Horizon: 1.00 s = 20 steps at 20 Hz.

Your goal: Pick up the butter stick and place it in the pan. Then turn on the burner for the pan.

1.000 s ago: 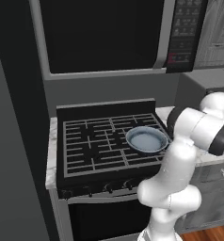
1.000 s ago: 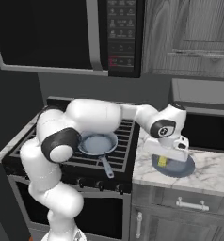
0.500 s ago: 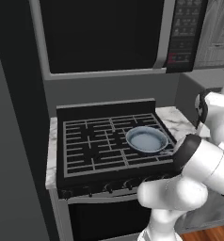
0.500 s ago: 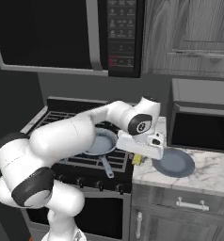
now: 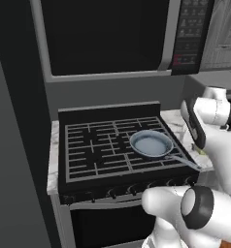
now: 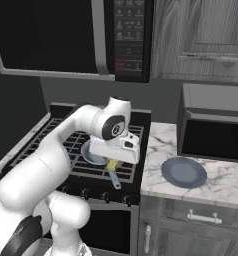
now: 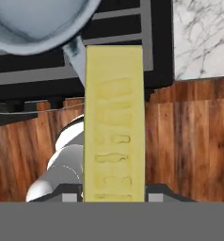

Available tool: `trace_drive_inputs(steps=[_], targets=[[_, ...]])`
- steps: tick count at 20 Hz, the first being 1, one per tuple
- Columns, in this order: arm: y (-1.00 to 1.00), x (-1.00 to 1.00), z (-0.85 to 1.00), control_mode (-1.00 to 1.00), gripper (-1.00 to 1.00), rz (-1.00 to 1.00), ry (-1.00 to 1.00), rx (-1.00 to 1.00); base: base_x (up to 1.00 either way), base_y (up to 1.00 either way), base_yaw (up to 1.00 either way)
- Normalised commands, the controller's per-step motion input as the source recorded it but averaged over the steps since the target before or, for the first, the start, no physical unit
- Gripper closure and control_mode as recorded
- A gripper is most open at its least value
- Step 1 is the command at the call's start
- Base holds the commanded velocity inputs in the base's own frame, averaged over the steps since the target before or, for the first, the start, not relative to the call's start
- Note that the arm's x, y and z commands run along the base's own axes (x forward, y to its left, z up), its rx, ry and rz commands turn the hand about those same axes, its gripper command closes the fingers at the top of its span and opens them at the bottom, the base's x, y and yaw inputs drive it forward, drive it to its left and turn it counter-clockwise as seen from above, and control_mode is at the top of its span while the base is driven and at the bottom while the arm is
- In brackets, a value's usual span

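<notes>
1. Butter stick: you have the small yellow rectangular butter stick (image 7: 114,122) clamped in the two-finger gripper (image 6: 112,164). In the hand view it runs lengthwise up from between the finger tips, its far end over the pan's handle and the front edge of the stove. In the right base view you see it as a yellow block (image 6: 112,164) under the white hand, above the front right part of the stove, clear of any surface.

2. Pan: your round shallow grey-blue frying pan with a dark rim (image 5: 151,144) sits on the front right burner grate. Its long thin grey-blue handle (image 5: 183,162) points toward the front right corner of the stove. In the right base view the hand hides part of the pan (image 6: 92,154); the handle (image 6: 114,179) shows below the hand. The butter is beside the pan, over the handle end, not in the bowl.

3. Stove: black range with dark cast grates (image 5: 98,145) and a row of dark knobs (image 6: 105,197) along the front panel.

4. Plate: round grey-blue handleless plate (image 6: 184,172) lying flat on the white marbled counter (image 6: 216,180), to the right of the stove, well apart from the gripper.

5. Fixtures: a dark microwave (image 5: 112,36) hangs above the stove; a second dark oven-like box (image 6: 213,122) stands on the counter behind the plate.
</notes>
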Motion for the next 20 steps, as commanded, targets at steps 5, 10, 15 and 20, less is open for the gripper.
trace_drive_inputs(steps=[5,10,15,20], targets=[[0.73,0.01,0.14,-1.0,1.0,0.0,0.06,0.0,0.0,0.0,0.0],[0.43,0.32,0.0,-1.0,1.0,0.0,0.04,0.0,0.0,0.0,0.0],[0.2,0.52,0.0,-1.0,1.0,0.0,0.04,0.0,0.0,0.0,0.0],[0.19,0.51,-0.01,-1.0,1.0,0.0,0.08,0.0,0.0,0.0,0.0]])
